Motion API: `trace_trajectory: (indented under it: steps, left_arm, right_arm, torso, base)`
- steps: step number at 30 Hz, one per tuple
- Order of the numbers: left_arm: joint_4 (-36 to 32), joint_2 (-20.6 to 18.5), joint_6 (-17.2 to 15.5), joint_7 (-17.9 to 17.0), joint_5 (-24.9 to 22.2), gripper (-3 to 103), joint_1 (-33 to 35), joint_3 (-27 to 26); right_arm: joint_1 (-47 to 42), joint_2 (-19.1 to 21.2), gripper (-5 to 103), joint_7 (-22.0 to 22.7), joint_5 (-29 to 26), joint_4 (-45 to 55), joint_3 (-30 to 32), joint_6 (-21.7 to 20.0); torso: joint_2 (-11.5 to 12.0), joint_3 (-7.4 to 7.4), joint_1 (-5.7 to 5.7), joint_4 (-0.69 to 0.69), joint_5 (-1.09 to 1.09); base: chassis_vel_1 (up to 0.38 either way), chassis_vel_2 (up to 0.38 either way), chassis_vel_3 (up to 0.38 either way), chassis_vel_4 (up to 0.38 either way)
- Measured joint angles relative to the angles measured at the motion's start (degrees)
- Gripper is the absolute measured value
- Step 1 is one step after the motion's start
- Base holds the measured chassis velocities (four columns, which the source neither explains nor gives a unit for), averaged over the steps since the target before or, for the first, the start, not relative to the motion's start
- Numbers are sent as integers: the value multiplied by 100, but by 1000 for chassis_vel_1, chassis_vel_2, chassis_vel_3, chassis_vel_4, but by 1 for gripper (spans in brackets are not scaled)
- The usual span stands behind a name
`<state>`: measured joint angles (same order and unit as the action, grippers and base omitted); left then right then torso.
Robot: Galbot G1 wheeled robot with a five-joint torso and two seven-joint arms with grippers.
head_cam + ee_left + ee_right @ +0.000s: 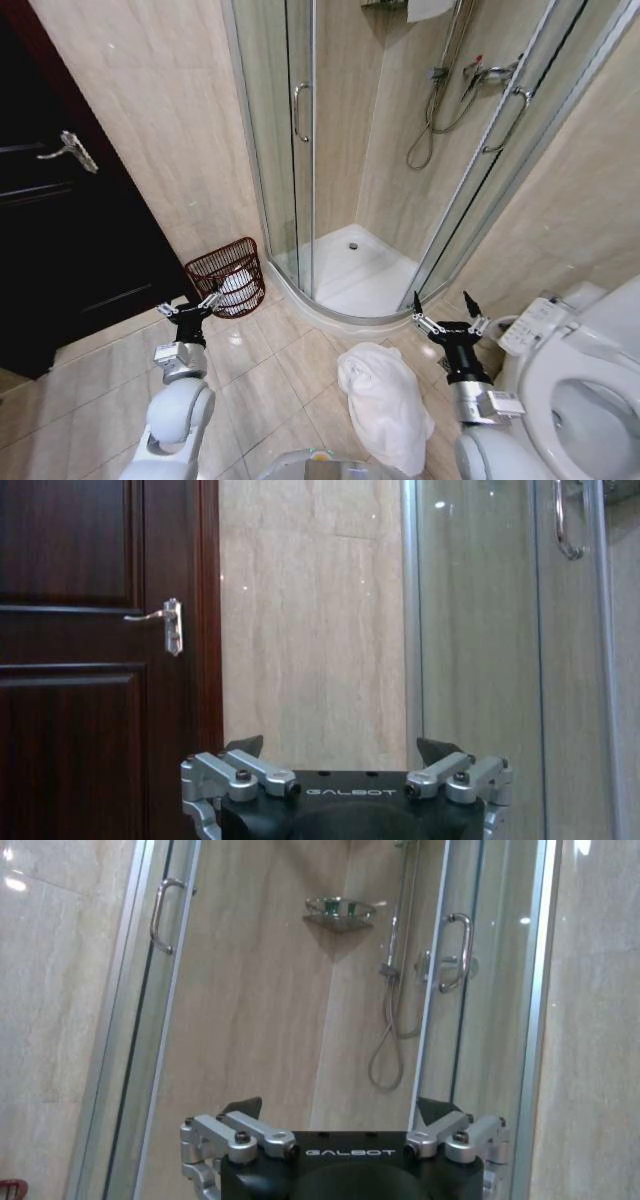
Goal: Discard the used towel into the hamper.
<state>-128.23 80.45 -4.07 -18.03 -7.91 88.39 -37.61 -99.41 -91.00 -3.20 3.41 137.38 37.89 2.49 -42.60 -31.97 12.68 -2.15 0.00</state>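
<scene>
Towel (385, 405), white, crumpled on floor tiles btwn both arms, nearer right; hamper (228, 276) stands by wall beside shower enclosure (300, 150), w/ something white inside, hard to identify; left end effector (190, 307) open, empty, just before hamper; right end effector (447, 312) open, empty, near toilet (585, 390), which is cut off at frame edge; dark door (60, 220) at left.

Bare tile floor (290, 375) between towel (385, 405) and hamper (228, 277).
</scene>
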Motion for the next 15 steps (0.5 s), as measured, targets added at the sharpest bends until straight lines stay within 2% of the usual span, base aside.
trace_trajectory:
  steps: [7, 10, 15]
  left_arm:
    - [31, -39, 11, 42, -23, 100, -1, -31]
    - [31, -59, 20, 163, -64, 100, -1, -52]
    - [33, -88, 145, 821, -252, 100, 14, -232]
  right_arm:
    - [1, 0, 100, 0, -31, 0, 14, -9]
    - [1, -3, 100, -2, -38, 0, 16, -16]
    - [11, -2, 100, -70, -224, 17, 59, -140]
  torso:
    - [-178, -100, 79, 0, 0]
    - [-244, -136, 108, 0, 0]
    - [-378, -212, 166, 0, 0]
  base:
    - [0, 0, 0, 0]
    - [0, 0, 0, 0]
    - [0, 0, 0, 0]
